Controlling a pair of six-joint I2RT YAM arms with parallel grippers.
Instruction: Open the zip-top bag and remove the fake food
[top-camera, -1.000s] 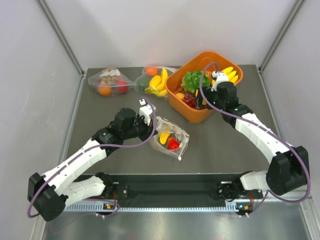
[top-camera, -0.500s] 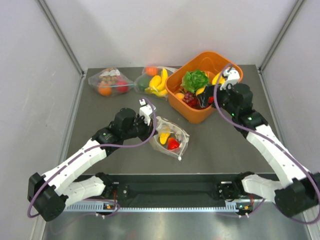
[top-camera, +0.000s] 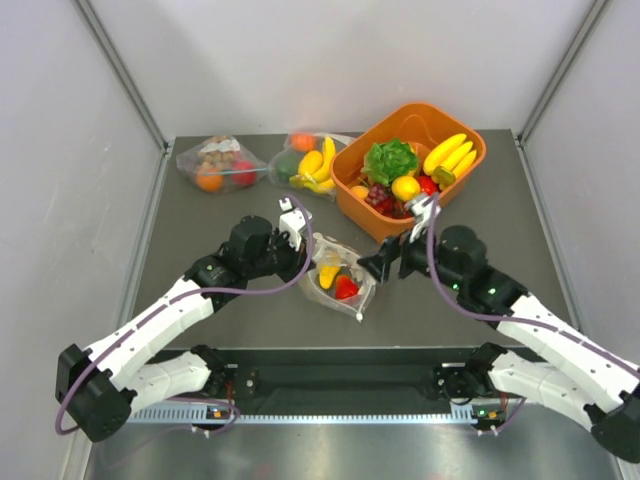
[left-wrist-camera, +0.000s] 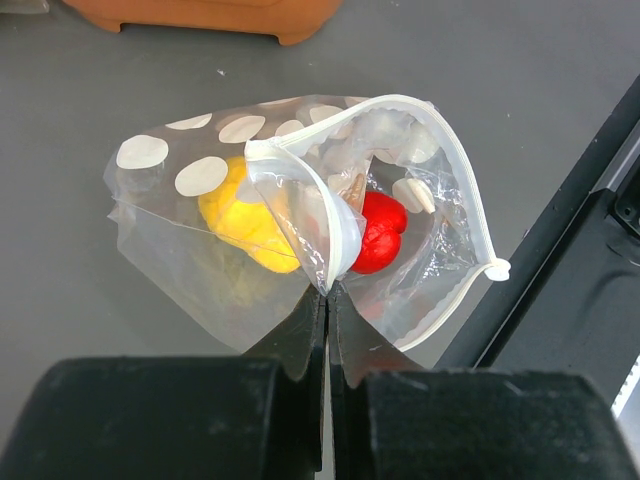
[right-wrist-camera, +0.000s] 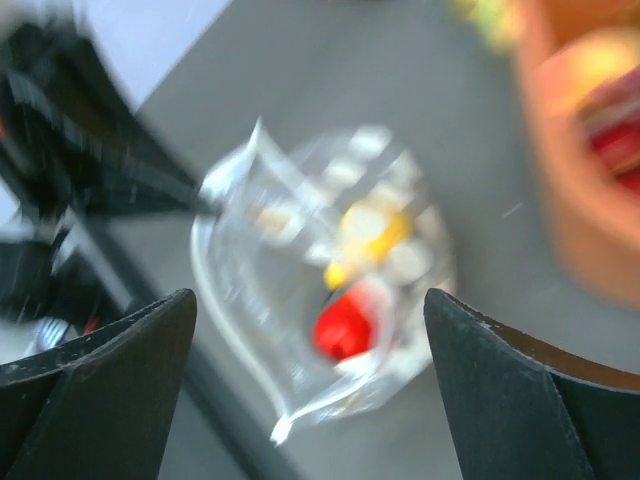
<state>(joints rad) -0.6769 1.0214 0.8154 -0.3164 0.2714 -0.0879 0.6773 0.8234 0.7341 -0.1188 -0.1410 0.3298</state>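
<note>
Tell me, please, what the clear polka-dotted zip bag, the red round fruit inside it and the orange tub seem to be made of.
Clear polka-dotted zip bag: thin, soft plastic film, glossy; it creases and shows its contents.
Red round fruit: probably hard moulded plastic; smooth and slightly shiny.
Orange tub: likely rigid plastic; smooth, evenly coloured walls with a thick rounded rim.

- bag: clear, thin plastic film, glossy and crinkled
- red fruit: glossy plastic
- tub: smooth orange plastic
- table: matt grey, smooth
</note>
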